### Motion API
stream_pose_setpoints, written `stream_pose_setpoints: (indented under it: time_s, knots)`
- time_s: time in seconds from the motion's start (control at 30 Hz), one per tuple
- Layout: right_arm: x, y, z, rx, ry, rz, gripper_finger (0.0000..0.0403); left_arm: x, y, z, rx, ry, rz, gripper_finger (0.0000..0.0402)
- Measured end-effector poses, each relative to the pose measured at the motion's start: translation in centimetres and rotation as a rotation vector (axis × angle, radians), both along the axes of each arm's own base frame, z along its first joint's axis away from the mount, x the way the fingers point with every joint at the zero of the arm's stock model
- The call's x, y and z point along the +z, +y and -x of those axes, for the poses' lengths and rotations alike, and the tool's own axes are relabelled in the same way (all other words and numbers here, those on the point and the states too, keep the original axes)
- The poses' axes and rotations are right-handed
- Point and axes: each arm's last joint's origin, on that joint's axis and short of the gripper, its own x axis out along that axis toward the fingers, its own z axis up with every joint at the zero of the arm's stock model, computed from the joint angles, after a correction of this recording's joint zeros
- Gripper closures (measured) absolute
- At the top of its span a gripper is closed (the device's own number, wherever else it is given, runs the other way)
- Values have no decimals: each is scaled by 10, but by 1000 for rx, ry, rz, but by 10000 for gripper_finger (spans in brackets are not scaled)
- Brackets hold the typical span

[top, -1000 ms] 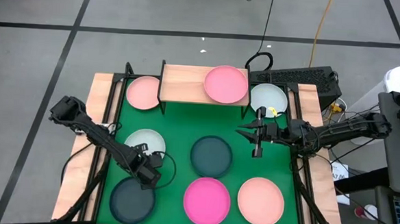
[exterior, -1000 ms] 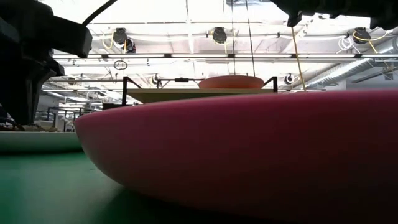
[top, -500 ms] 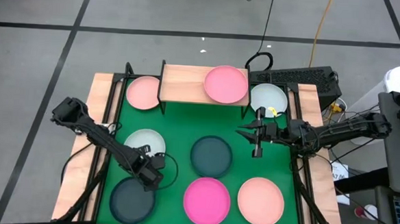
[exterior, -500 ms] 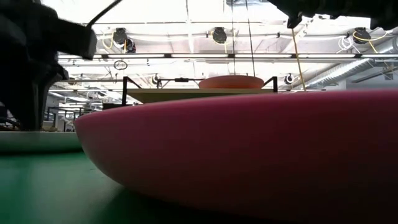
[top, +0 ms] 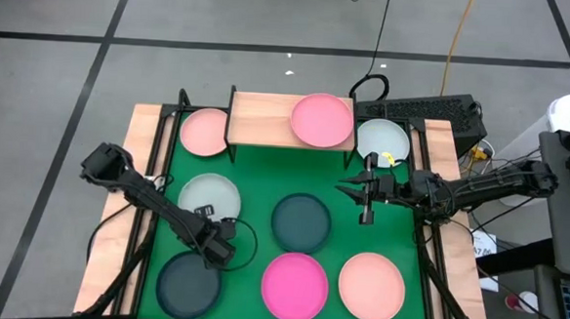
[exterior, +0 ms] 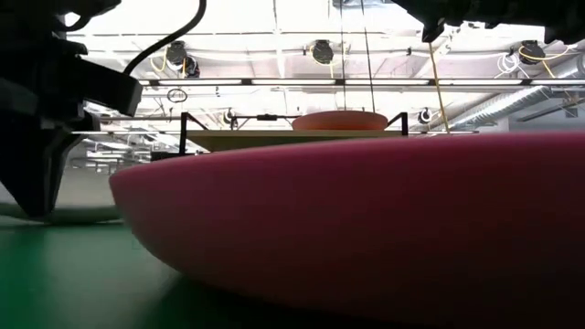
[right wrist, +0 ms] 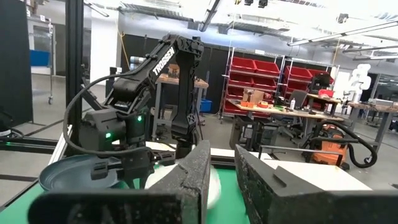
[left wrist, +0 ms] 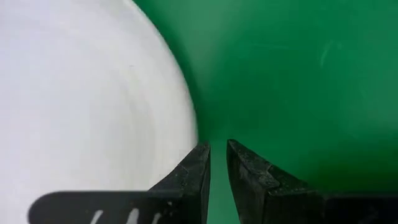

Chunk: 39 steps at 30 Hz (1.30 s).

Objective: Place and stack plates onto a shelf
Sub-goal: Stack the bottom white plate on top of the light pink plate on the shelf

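Note:
My left gripper (top: 218,251) points down at the near right rim of a pale mint-white plate (top: 208,196) that is tipped up on the green mat. In the left wrist view its fingers (left wrist: 217,155) stand a narrow gap apart just off the plate's rim (left wrist: 189,118), with only mat between them. The shelf (top: 263,119) at the far edge carries a rose plate (top: 322,120). My right gripper (top: 347,191) waits level above the mat's right half, narrowly open and holding nothing. My left gripper comes from above, pointing down. One fingertip (left wrist: 200,157) stands right at the edge of the mint-white plate's near right rim (left wrist: 194,127). Whether it touches the rim, I cannot tell. The plate's far side is raised off the mat.
Flat on the mat lie a pink plate (top: 205,132) left of the shelf, a pale plate (top: 382,140) right of it, a dark teal one (top: 301,222) in the middle, and another dark teal (top: 189,283), a magenta (top: 295,286) and a peach plate (top: 371,286) along the near edge.
My left gripper has sunk toward the mat beside the mint-white plate's near right rim, still pointing down. The plate has tipped up.

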Motion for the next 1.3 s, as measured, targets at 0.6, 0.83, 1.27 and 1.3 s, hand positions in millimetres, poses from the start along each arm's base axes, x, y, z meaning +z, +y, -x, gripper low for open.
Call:
stream_pose_setpoints:
  time_s: [0.6,0.83,1.27,1.3]
  knots:
    - [-1,0,0,5,9,-28,342,35,-1,-7,-36,66,-73,341]
    - [-2,0,0,5,16,-28,342,30,4,-3,-48,72,-154,341]
    - [-2,0,0,5,16,-30,342,10,7,1,-77,48,-141,341]
    - [-2,0,0,5,16,-30,342,9,8,2,-77,52,-142,341]
